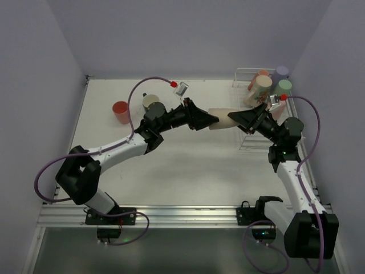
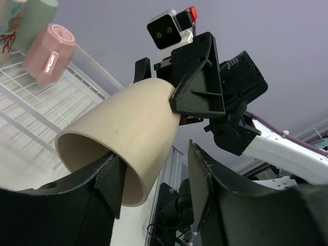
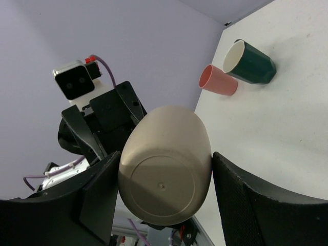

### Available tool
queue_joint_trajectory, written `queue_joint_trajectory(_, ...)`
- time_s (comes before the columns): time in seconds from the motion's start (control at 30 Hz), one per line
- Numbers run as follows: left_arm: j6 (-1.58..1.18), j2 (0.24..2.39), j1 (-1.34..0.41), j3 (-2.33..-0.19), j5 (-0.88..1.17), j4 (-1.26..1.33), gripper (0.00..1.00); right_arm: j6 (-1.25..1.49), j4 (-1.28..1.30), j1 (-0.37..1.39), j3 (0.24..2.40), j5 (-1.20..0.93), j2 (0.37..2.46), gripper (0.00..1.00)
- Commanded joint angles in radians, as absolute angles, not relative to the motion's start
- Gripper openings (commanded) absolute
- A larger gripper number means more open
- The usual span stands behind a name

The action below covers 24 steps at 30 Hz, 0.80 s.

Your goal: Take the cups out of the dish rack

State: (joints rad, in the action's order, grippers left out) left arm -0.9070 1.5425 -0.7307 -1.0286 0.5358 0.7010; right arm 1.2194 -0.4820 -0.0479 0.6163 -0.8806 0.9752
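Holding the tan cup [image 1: 219, 120] level in the air just left of the dish rack [image 1: 248, 141], the right hand [image 3: 163, 180] is pinching its base end. The left hand [image 2: 156, 166] is sitting at the cup's open mouth with fingers spread, one at the rim, the other clear of the wall. A red cup [image 1: 121, 111] and a dark green cup [image 1: 151, 103] are sitting on the tabletop [image 1: 188, 171] well left of the rack.

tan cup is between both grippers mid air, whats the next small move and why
Probably close the left gripper onto the rim end of the tan cup. Its jaws straddle the wall at the open mouth, but one finger shows a gap to the cup's wall, so only the right gripper clamps it, at the base end. The right should let go only afterwards.
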Motion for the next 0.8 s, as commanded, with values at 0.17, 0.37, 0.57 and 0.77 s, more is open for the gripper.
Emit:
queue_joint_trajectory(0.17, -0.945, 1.528, -0.742, -1.049, 0.554, 0.828, 0.18, 1.221, -0.551, -0.008, 0.601, -0.868, 0.992, 0.38)
queue_joint_trajectory(0.37, -0.874, 1.471, -0.744, -1.049, 0.482, 0.718, 0.00, 1.220, -0.554, -0.008, 0.591, -0.851, 0.994, 0.59)
queue_joint_trajectory(0.57, -0.634, 1.451, -0.744, -1.225, 0.301, 0.263, 0.00, 1.108, -0.392, -0.008, 0.633, -0.798, 0.940, 0.94)
queue_joint_trajectory(0.77, -0.327, 1.566, -0.742, -1.509, -0.042, -0.347, 0.00, 0.833, -0.045, -0.008, 0.722, -0.634, 0.824, 0.99)
